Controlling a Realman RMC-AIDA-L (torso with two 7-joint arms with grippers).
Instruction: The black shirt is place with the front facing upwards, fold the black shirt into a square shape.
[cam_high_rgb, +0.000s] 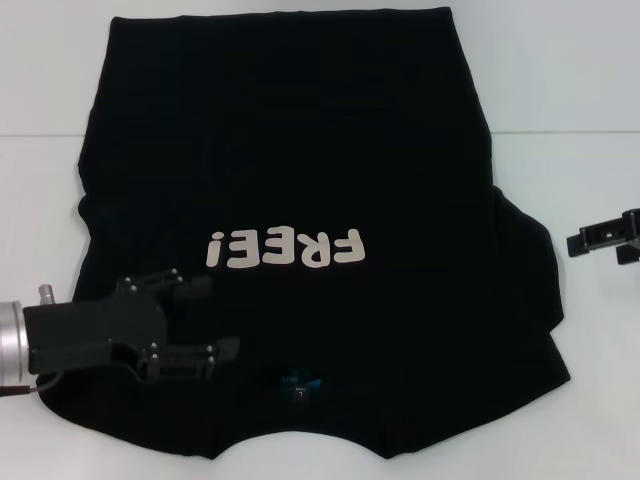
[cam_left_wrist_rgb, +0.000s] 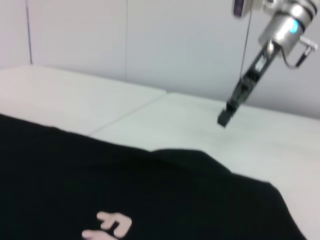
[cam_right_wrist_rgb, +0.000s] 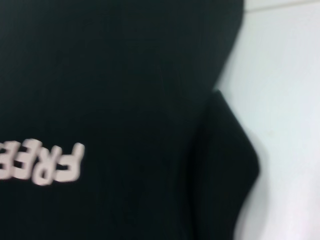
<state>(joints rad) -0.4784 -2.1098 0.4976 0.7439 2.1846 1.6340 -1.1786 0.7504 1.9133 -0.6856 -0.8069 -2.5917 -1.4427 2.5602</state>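
You have the black shirt spread front-up across the white surface, its "FREE!" lettering reading upside down from the head view and the neck label near you. Your left gripper sits over the near left shoulder with its jaws parted, seemingly holding nothing. Your right gripper hangs past the shirt's right sleeve edge over bare surface; it is open.
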